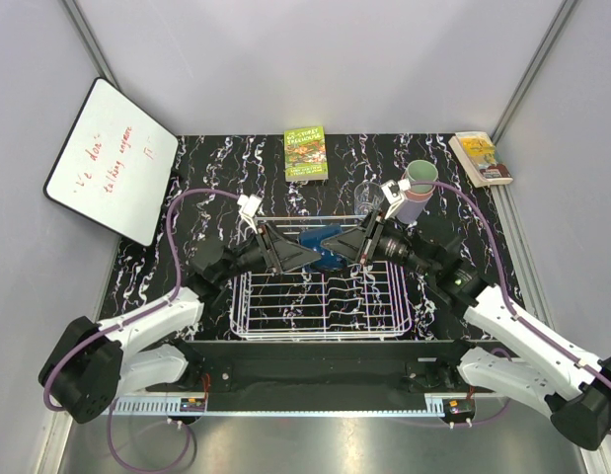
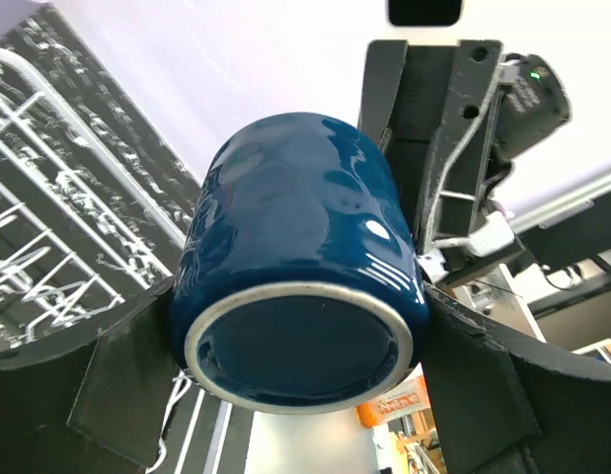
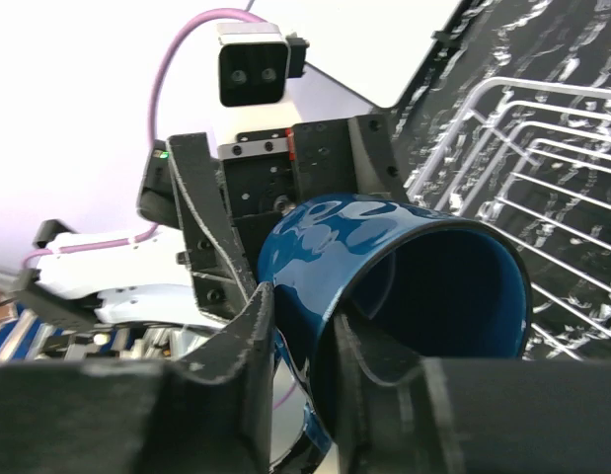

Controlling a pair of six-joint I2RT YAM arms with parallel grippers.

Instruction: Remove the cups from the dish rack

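The table is black marble, and the rack sits in the middle of it, just ahead of my two bases. From above I make out no cup among its wires, though my arms hide part of its far edge. Both arms reach in over that edge and meet there. The blue cup lies on its side in the air between them, above the rack and touching nothing but me. My left claw is clamped across the cup's body, a finger on each side, with its base toward that wrist camera. My right claw is pinched on the rim, one finger inside the mouth and one outside on the wall (a thin hold, but it looks seated). I judge this a hand-over, most likely left to right. The unloaded ones stand on my right, beyond the rack's far right corner: a green cup stacked with a lavender cup, and the glass just beside them. Next, the left claw should let go and back straight off without dragging the cup. The right can then carry it toward that group, minding that a rim pinch may let the cup swing.
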